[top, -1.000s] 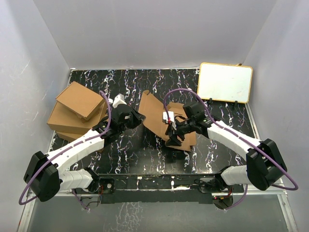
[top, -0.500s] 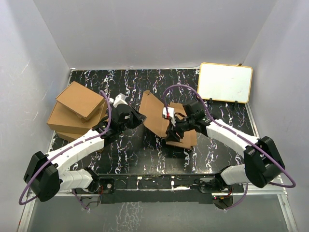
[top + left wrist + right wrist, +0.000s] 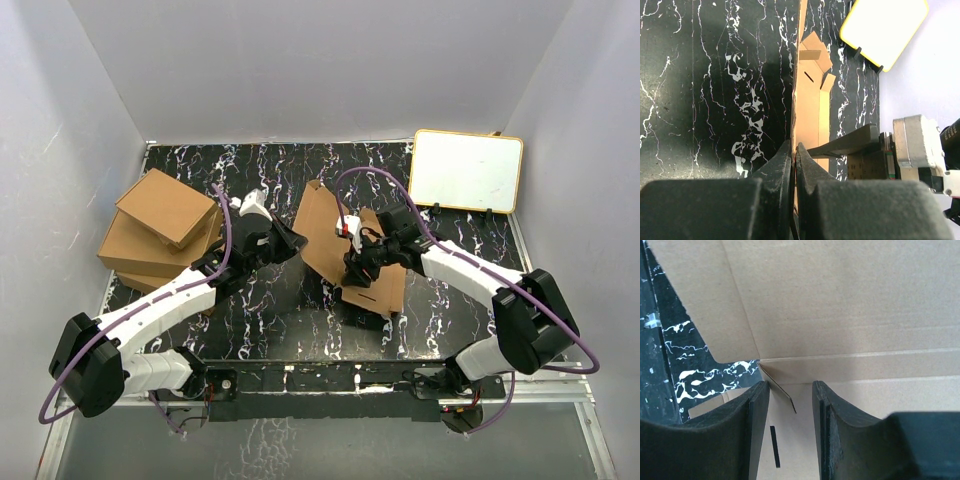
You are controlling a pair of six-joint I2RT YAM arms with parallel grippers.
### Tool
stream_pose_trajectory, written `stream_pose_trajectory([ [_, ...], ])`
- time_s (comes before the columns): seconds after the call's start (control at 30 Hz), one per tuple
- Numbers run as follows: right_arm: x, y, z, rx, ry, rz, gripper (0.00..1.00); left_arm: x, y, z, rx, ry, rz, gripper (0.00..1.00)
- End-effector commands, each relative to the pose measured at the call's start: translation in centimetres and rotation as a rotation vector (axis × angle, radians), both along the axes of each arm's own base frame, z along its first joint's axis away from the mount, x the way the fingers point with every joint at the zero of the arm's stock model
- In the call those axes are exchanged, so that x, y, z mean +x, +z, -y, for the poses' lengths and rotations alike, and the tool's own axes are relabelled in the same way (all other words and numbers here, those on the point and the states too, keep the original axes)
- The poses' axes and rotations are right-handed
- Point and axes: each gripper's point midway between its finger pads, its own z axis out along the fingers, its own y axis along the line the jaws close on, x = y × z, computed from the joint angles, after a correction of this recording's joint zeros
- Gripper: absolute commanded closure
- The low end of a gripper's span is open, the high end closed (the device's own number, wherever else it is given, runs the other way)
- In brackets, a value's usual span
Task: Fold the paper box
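The paper box lies half unfolded mid-table, its big panel tilted up and its base flat. My left gripper is shut on that panel's left edge. In the left wrist view the cardboard runs edge-on away from the pinched fingers. My right gripper is low over the inner fold. Its jaws are open in the right wrist view, with a small side flap standing between them close to the left finger, in front of the box's inner wall.
Piled ready-made cardboard boxes sit at the left. A white board with a yellow rim leans at the back right, also in the left wrist view. Grey walls enclose the black marbled table.
The right gripper moved slightly back and down over the box's inner fold and its jaws narrowed. The left gripper rose a little and the panel now stands steeper.
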Motion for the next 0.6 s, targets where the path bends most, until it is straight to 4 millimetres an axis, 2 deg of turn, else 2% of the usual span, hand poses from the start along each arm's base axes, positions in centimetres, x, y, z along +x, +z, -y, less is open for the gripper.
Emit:
stream_pose_trajectory([
  [0.0, 3.1, 1.8, -0.3, 0.002, -0.071, 0.103, 0.56, -0.4, 1.2, 0.6, -0.015, -0.046, 0.038, 1.0],
  [0.33, 5.0, 1.8, 0.7, -0.034, -0.17, 0.11, 0.48, -0.5, 1.0, 1.0, 0.029, -0.105, 0.055, 1.0],
  [0.57, 4.5, 3.2, 1.3, 0.038, -0.16, 0.094, 0.46, -0.8, 0.8, 1.0, 0.071, -0.149, 0.07, 1.0],
])
